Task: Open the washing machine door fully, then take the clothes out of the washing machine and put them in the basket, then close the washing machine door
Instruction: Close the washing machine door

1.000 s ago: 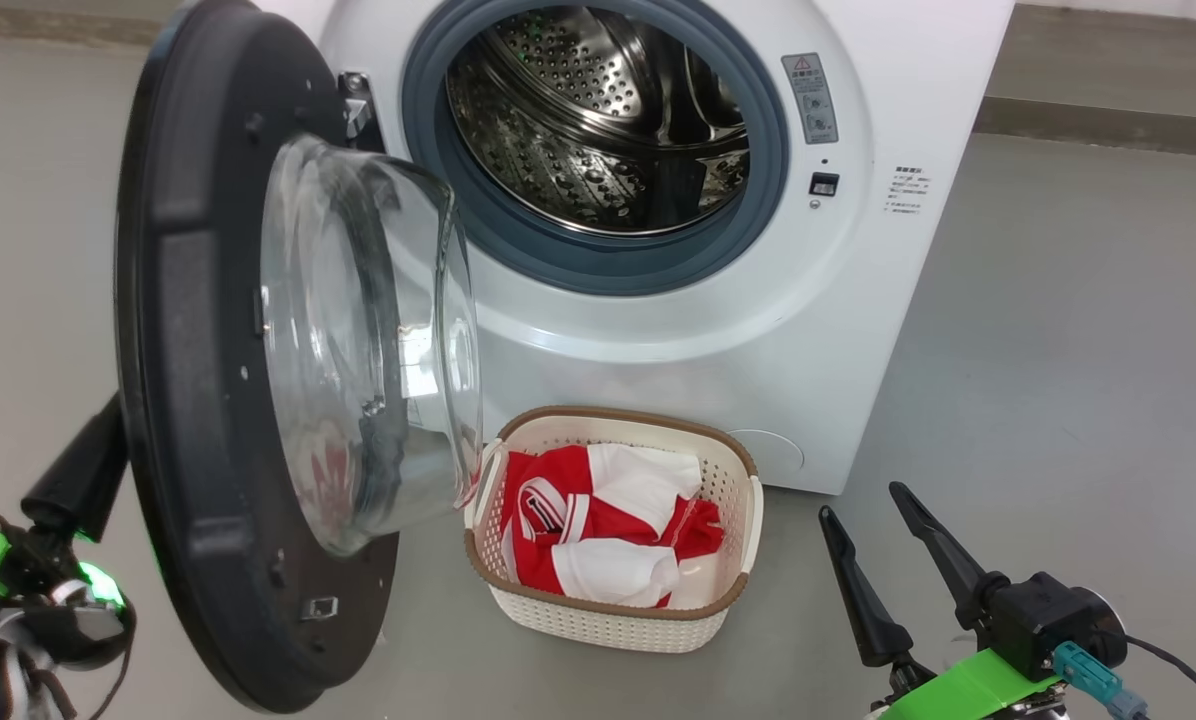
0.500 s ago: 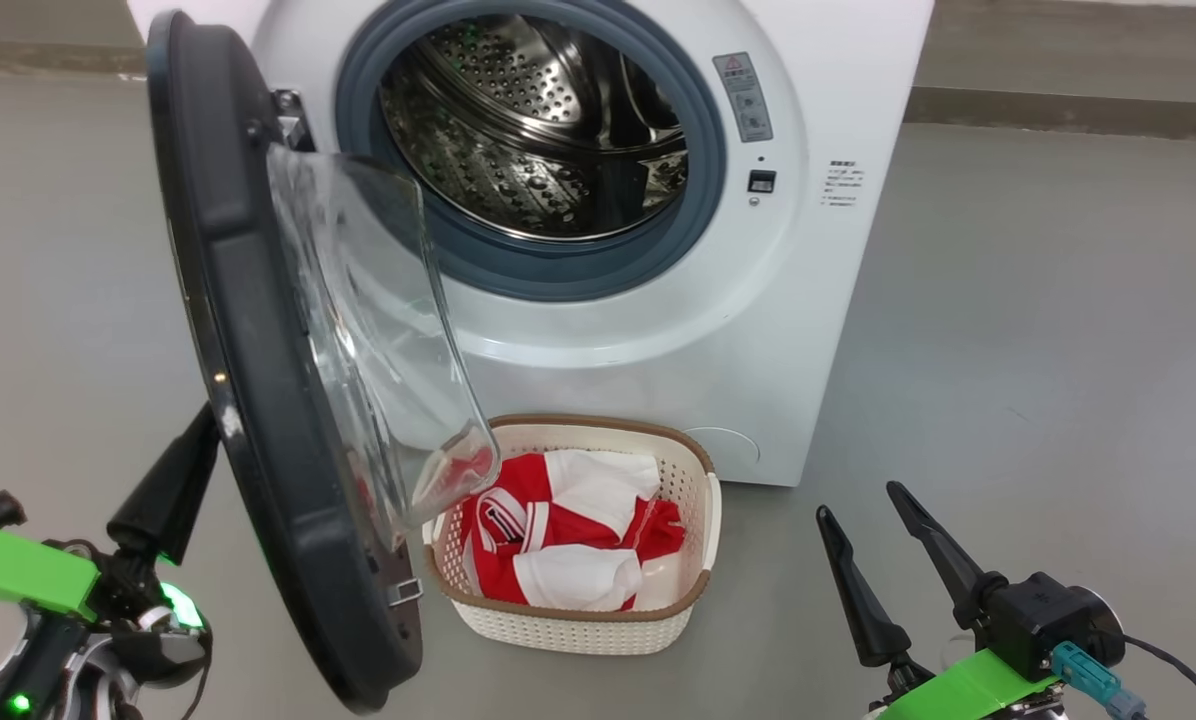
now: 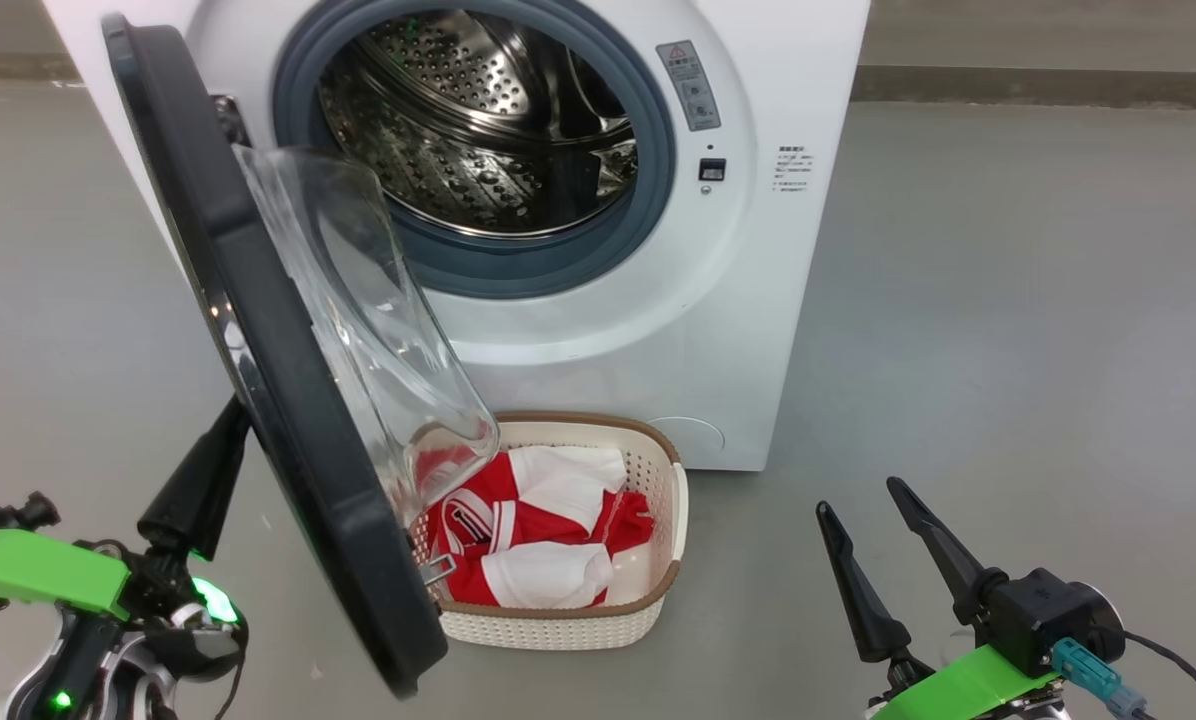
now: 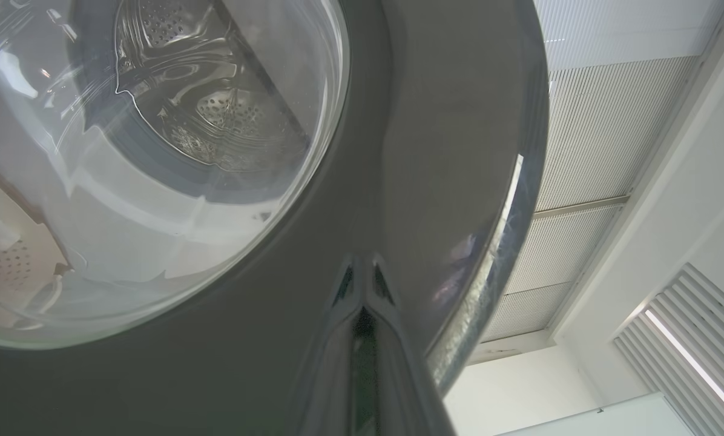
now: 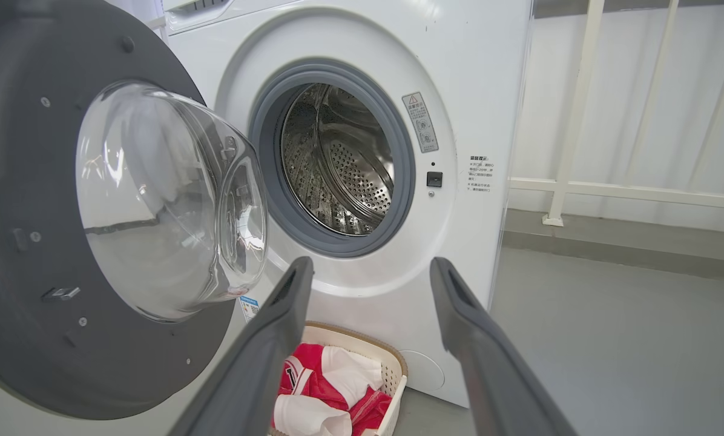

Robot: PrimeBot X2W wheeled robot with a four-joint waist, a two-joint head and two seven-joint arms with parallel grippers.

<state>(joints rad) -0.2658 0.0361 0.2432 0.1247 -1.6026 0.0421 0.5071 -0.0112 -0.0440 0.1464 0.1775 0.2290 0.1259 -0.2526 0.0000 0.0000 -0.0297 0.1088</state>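
Now, door [image 3: 268,370]: hung from the left side of the machine [image 3: 758,300], standing roughly halfway out from its front. The glass bowl faces the drum [image 3: 478,130], and the door is not latched.
Left gripper [image 3: 233,430]: jaws pressed together with nothing between them. In the left wrist view the tips rest against the door's glossy outer face, which looks like a placing for a push.
Drum: bare perforated steel as far as can be seen, with no fabric visible inside.
Clothes [image 3: 538,530]: a red and white heap lying in the basket [image 3: 558,630], below its brown rim.
Basket: on the floor [image 3: 1008,350], just before the machine's lower front. In the head view the door's lower edge overlaps its left end.
Right gripper [image 3: 858,500]: jaws wide and empty, well above the floor, well apart from the machine's right front corner.
Done: opening and unloading both look complete.
Left: only the closing. The door must go through the rest of its arc and catch.
Unclear: whether the door's lower edge will clear the basket's rim cannot be told from these views.
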